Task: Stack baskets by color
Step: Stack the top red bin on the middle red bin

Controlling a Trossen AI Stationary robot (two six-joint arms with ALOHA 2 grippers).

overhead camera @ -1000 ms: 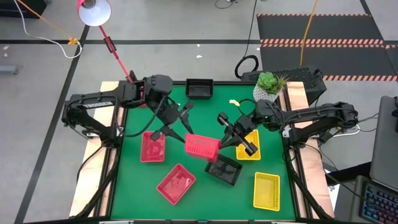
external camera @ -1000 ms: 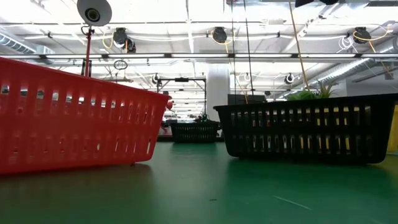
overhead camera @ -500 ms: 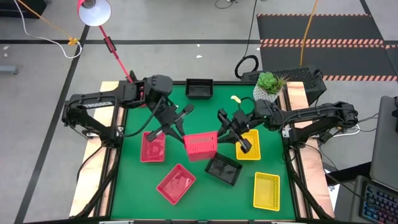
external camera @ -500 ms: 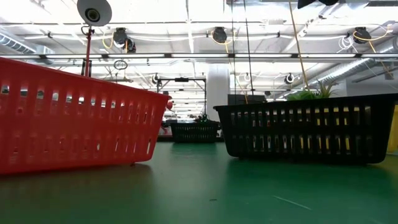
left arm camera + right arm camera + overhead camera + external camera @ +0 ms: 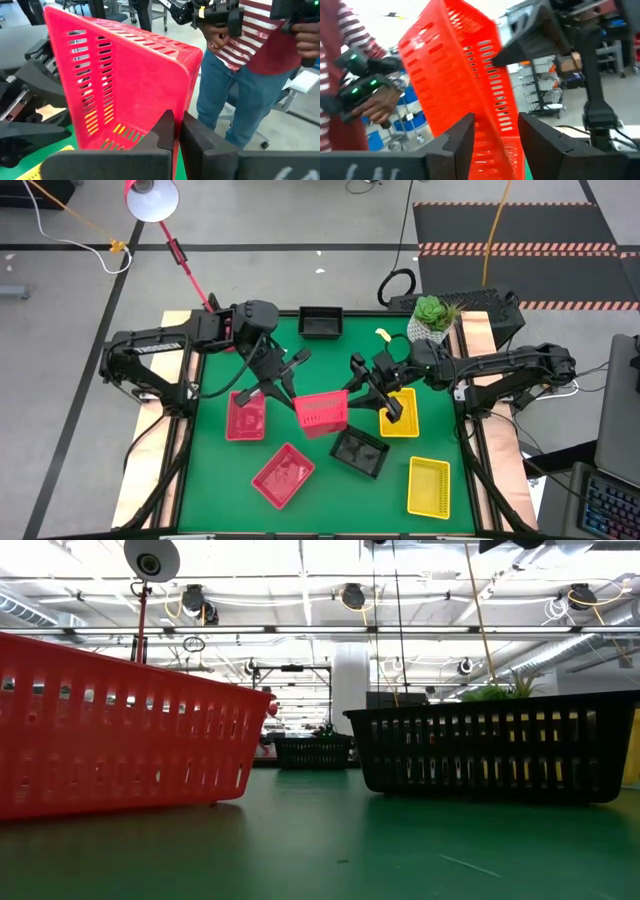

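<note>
We see a red basket (image 5: 322, 413) of slotted plastic mesh, rectangular and shallow, tipped on edge above the middle of the green worktop (image 5: 320, 480). Our left pincer (image 5: 290, 402), at its nine o'clock, is pinching its rim. Our right pincer (image 5: 365, 385), at its three o'clock, stands spread with the basket wall between its fingers.

Raised basket (image 5: 322, 413) mid-table, between both arms' fingers
</note>
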